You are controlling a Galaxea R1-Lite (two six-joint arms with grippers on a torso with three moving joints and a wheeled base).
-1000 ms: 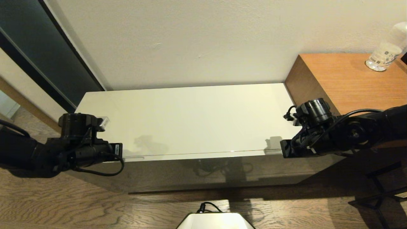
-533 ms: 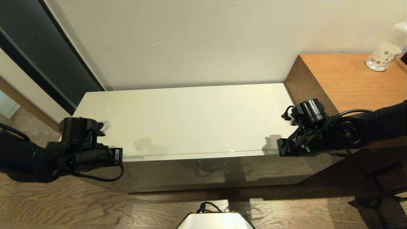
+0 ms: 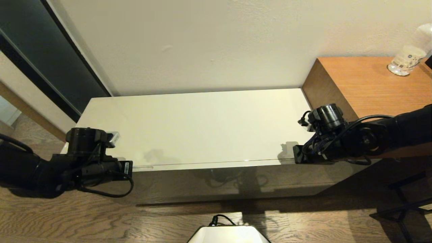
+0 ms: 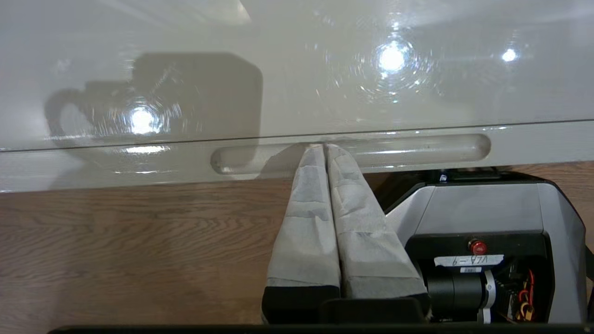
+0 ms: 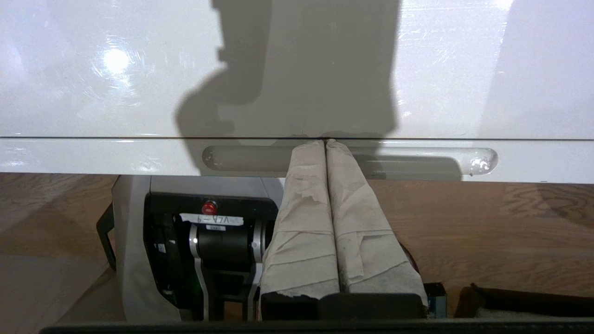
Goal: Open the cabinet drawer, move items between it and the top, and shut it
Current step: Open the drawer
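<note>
The cream cabinet (image 3: 219, 184) stands against the wall, and its glossy top (image 3: 202, 125) carries nothing. Only the narrow front strip of the drawer (image 3: 209, 164) shows below the top's seam; its inside is hidden. My left gripper (image 4: 323, 147) is shut, its wrapped tips resting in the left oblong cut-out (image 4: 417, 150). My right gripper (image 5: 325, 143) is also shut, with its tips in the right cut-out (image 5: 417, 160). In the head view the left gripper (image 3: 130, 167) and the right gripper (image 3: 294, 156) sit at opposite ends of the drawer front.
A taller brown wood-grain desk (image 3: 371, 84) adjoins the cabinet on the right, with a clear bottle (image 3: 406, 57) on it. A dark panel (image 3: 44, 57) stands at the far left. My base (image 3: 227, 234) is on the wood floor before the cabinet, and black stand legs (image 3: 405, 202) are at the right.
Both arms have shifted slightly: the left gripper edged right along the drawer front and the right gripper edged left. The drawer strip looks unchanged.
</note>
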